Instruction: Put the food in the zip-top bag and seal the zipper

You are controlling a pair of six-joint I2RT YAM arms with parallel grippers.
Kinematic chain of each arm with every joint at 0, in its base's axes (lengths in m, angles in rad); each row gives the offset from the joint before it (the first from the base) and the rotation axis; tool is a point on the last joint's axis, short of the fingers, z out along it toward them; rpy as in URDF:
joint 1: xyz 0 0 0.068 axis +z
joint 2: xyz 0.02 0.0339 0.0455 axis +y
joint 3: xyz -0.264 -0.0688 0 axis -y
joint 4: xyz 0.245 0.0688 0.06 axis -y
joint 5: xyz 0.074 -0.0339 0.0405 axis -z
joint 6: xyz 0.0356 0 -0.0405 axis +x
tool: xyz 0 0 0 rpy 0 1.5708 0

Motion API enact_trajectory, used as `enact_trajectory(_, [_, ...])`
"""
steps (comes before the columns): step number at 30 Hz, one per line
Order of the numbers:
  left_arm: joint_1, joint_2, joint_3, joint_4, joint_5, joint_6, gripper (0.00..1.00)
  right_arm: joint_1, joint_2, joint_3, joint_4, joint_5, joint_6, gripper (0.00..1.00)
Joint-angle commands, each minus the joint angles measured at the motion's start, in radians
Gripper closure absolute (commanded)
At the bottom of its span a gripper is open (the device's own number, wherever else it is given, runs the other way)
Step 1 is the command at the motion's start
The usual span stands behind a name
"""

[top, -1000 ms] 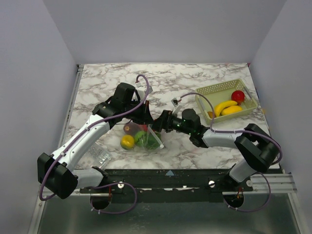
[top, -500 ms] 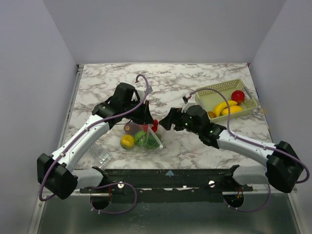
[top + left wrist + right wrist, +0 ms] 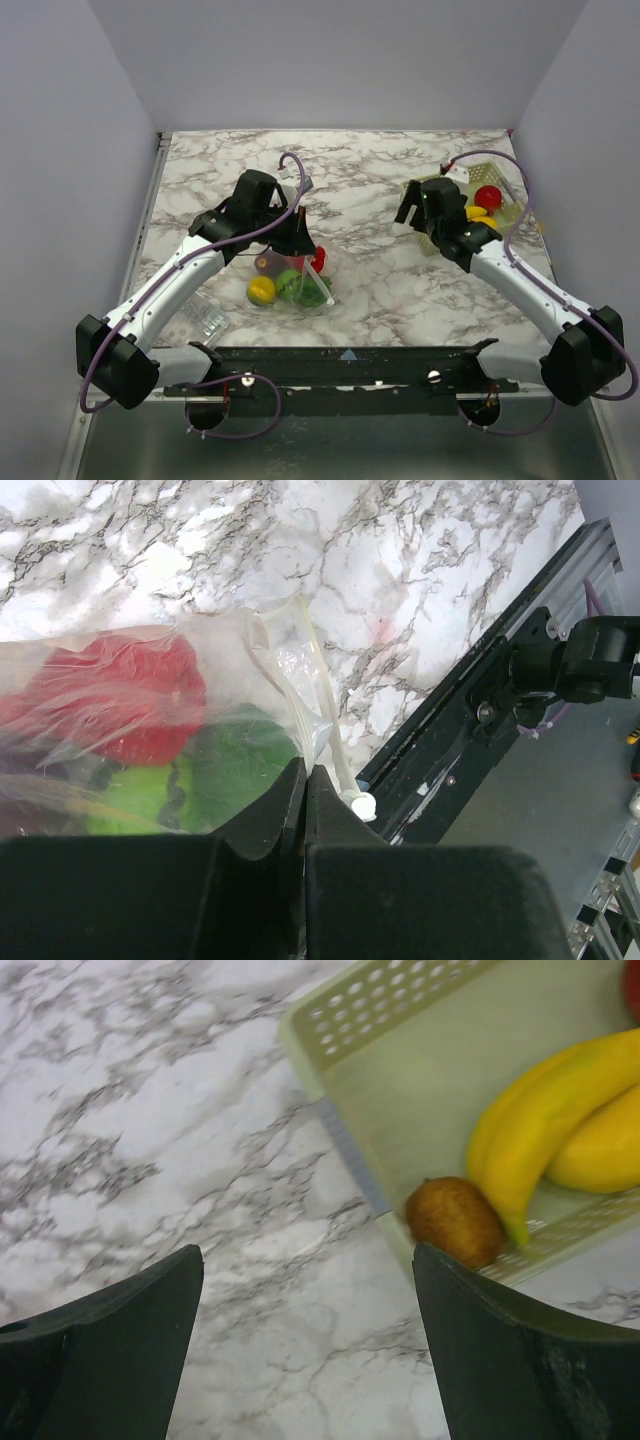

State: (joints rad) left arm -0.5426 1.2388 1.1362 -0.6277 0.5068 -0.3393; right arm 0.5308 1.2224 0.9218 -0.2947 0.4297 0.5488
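Top external view is showing the left gripper (image 3: 300, 240) pinching the rim of the zip-top bag (image 3: 318, 296), which is lying near the middle of the marble table (image 3: 380, 160) with several pieces of food (image 3: 262, 290) inside. The right gripper (image 3: 410, 207), jaws wide and empty, is hovering beside the green basket (image 3: 340, 1020), where bananas (image 3: 540, 1120), a brown fruit (image 3: 455, 1220) and a red fruit (image 3: 488, 196) are waiting. Loading looks roughly half done, and the zipper (image 3: 325, 730) is looking unsealed.

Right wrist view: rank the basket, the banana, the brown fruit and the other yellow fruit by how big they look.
1. basket: largest, even though the frame cuts it off.
2. banana.
3. brown fruit: smallest.
Not ranked: other yellow fruit, since the frame edge cuts it off.
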Motion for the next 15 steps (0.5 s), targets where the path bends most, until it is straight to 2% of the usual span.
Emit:
enact_trajectory(1, [0.005,-0.023,-0.010,0.025,0.029,-0.003,1.00,-0.113,0.070,0.093,-0.144,0.006,0.022,0.12])
enact_trajectory(5, [0.004,-0.024,-0.010,0.027,0.032,-0.004,1.00,-0.216,0.144,0.142,-0.153,-0.120,0.014,0.16])
enact_trajectory(8, [0.004,-0.022,-0.012,0.027,0.032,-0.004,1.00,-0.267,0.218,0.181,-0.158,-0.207,-0.003,0.34])
enact_trajectory(15, [0.004,-0.022,-0.012,0.025,0.027,-0.001,1.00,-0.277,0.335,0.253,-0.196,-0.150,-0.041,0.46])
